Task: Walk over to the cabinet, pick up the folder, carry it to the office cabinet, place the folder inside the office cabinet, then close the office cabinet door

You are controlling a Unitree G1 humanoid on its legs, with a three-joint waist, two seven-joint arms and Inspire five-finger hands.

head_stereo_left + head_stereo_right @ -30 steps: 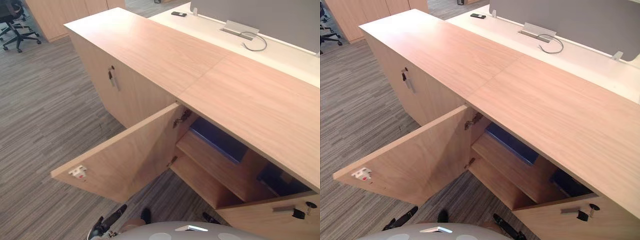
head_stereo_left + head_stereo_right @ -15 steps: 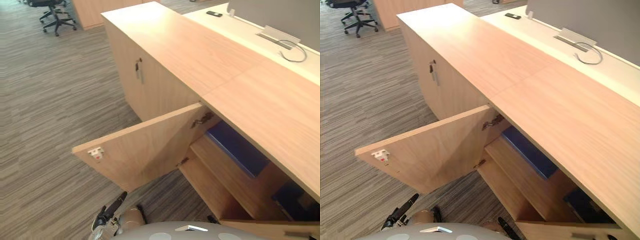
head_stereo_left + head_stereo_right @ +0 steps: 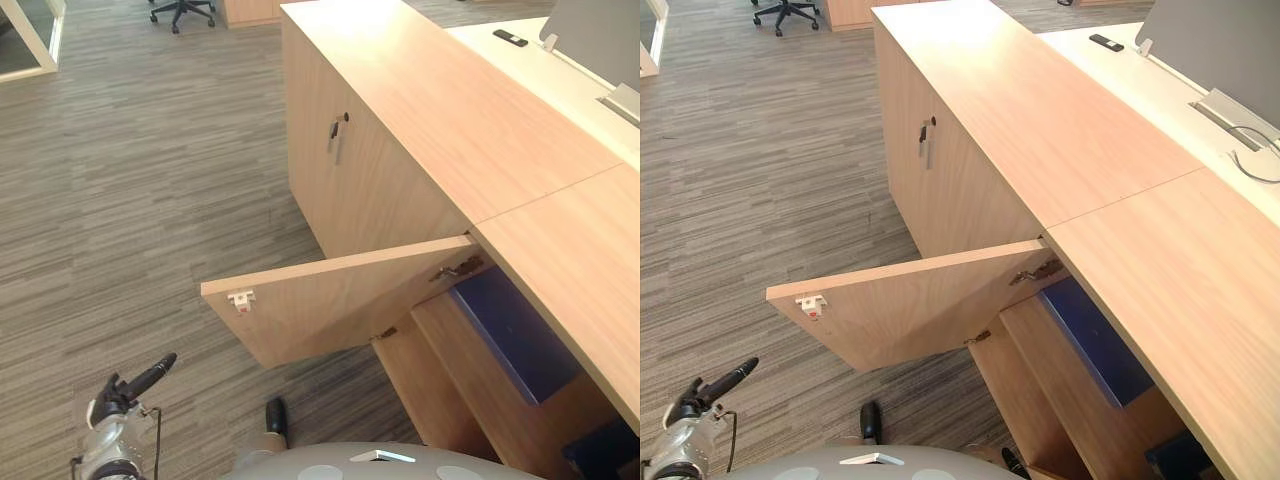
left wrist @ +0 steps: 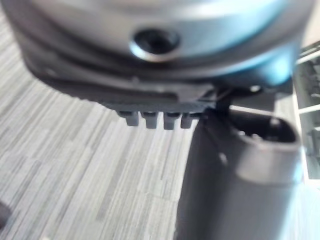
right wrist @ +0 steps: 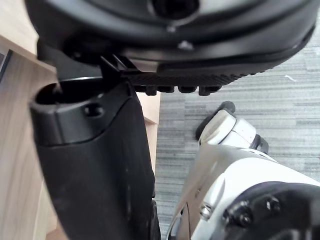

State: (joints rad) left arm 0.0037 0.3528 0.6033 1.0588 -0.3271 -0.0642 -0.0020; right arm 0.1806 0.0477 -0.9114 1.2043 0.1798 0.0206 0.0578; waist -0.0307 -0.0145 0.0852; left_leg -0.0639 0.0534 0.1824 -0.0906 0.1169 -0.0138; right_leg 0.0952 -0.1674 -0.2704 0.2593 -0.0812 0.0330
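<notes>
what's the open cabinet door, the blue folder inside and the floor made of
Open cabinet door: light wood-look board, probably laminate, judging by the even grain pattern and matte face. Blue folder: smooth, flat dark-blue cover, likely plastic or coated card; the look leaves it open. Floor: grey carpet by the look, with fine streaked lines and no shine.

The cabinet [image 3: 1040, 130] and its open door [image 3: 910, 310] are pale tan wood with a fine straight grain. The folder [image 3: 1095, 340] on the shelf is deep blue. The carpet [image 3: 740, 180] is grey in thin light and dark streaks. The door's latch [image 3: 811, 303] is white with a red spot, and the far handle [image 3: 926, 140] is silver and black. The counter [image 3: 1140, 85] to the right is cream, its screen [image 3: 1220, 40] grey. The far chair [image 3: 785, 12] is black, as is the left hand [image 3: 118, 393].
</notes>
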